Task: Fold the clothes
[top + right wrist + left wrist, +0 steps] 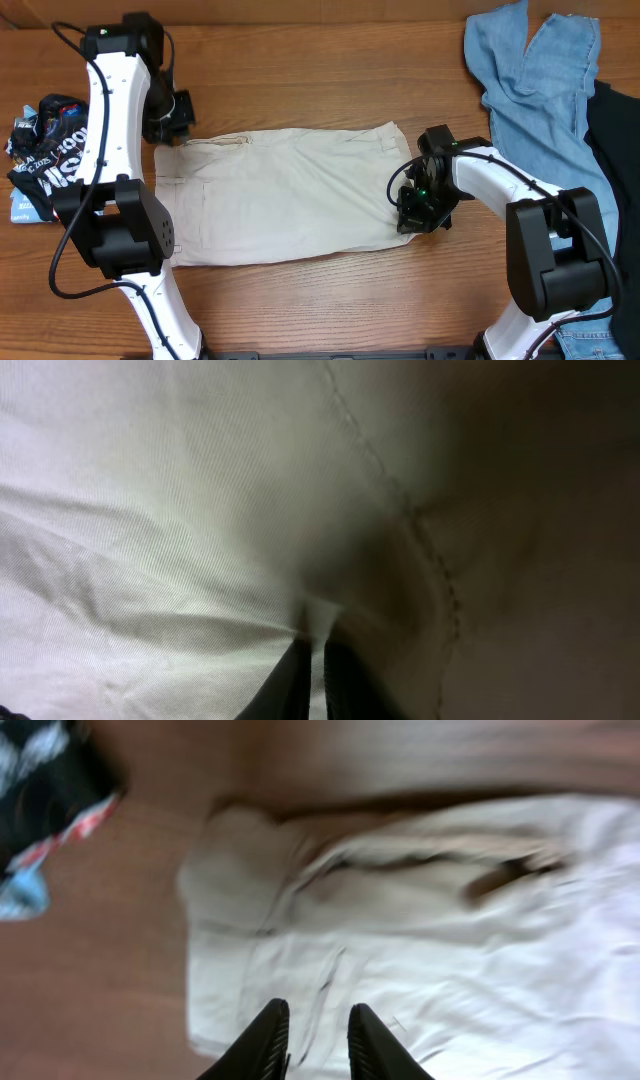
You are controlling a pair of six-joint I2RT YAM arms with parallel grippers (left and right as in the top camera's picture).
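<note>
Working the cream trousers (285, 195) first: they lie flat across the middle of the overhead frame on the wooden table (300, 60), as a rough rectangle. Pocket seams show at the left end.

- Right gripper (420, 208): at the lower-right corner of the trousers. In the wrist view its jaws are pressed together on a small ridge of cream cloth, so we read it as a pinch on the edge.
- Left gripper (168, 118): over the upper-left corner of the trousers. Its fingers (268, 1038) are a little apart with nothing between them. It hovers well above the cloth and we see no grasp yet.

Progress, as we judge it: early. The trousers look spread and squared, possibly with the legs already stacked, but we can't confirm that from these views. We see no crosswise fold. The likely next step is for the left side to take its corner so the ends can be brought together.

Left to do:
- light blue jeans (530, 70), crumpled at the upper right, well apart from the trousers.
- black white-lettered piece (45, 150), bunched at the left edge of the frame, near the left arm.

Neither looks folded.
</note>
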